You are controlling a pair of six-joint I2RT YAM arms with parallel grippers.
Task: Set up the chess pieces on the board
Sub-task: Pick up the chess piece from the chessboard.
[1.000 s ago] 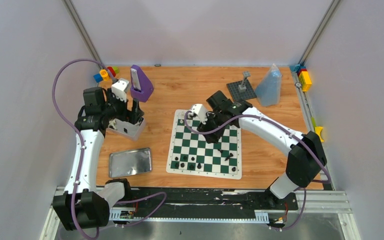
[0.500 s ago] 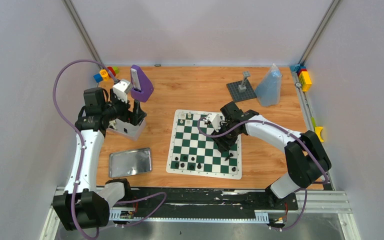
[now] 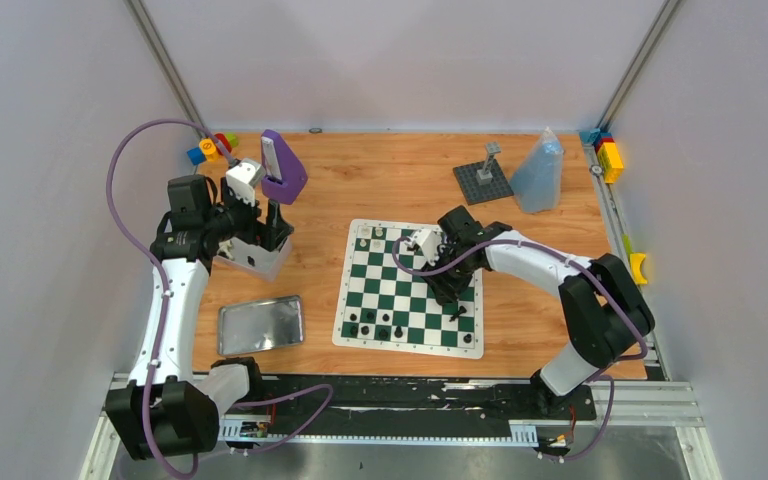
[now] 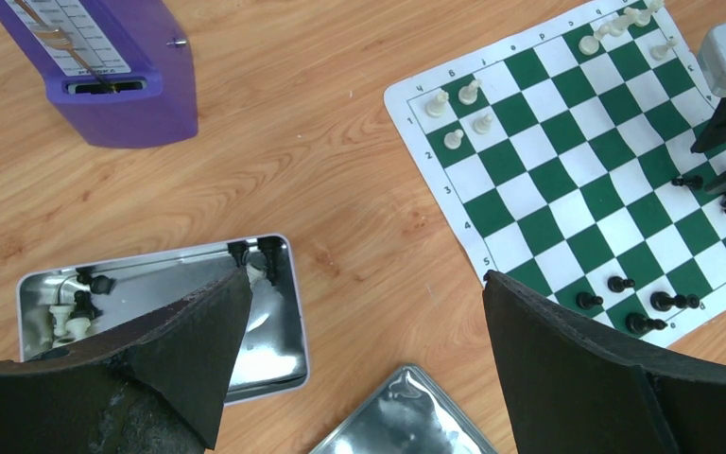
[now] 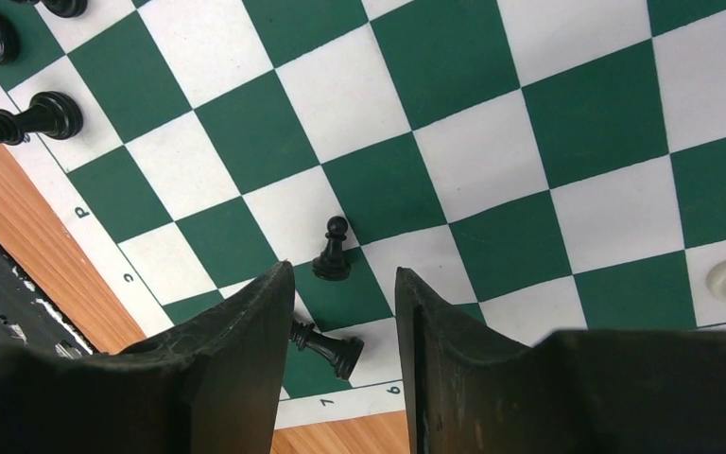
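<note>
The green and white board (image 3: pixel 396 300) lies mid-table. Black chess pieces (image 3: pixel 384 328) stand along its near edge, white ones (image 3: pixel 364 240) at its far left corner. My right gripper (image 3: pixel 449 291) hangs low over the board's right side, jaws partly open and empty (image 5: pixel 345 274). Just below its fingers a black piece (image 5: pixel 328 348) lies on its side, and so does a black pawn (image 5: pixel 333 252) one square away. My left gripper (image 4: pixel 367 279) is wide open above an open tin (image 4: pixel 279 312) that holds more black and white pieces (image 4: pixel 74 310).
A shiny tin lid (image 3: pixel 260 325) lies left of the board. A purple metronome (image 3: pixel 282 165) stands behind the left arm. At the back right are a dark grey baseplate with a post (image 3: pixel 482 180) and a blue bag (image 3: pixel 538 172). Coloured blocks (image 3: pixel 210 148) sit in the back corners.
My right gripper has moved a little over the board and come down low. The left arm has stayed put.
</note>
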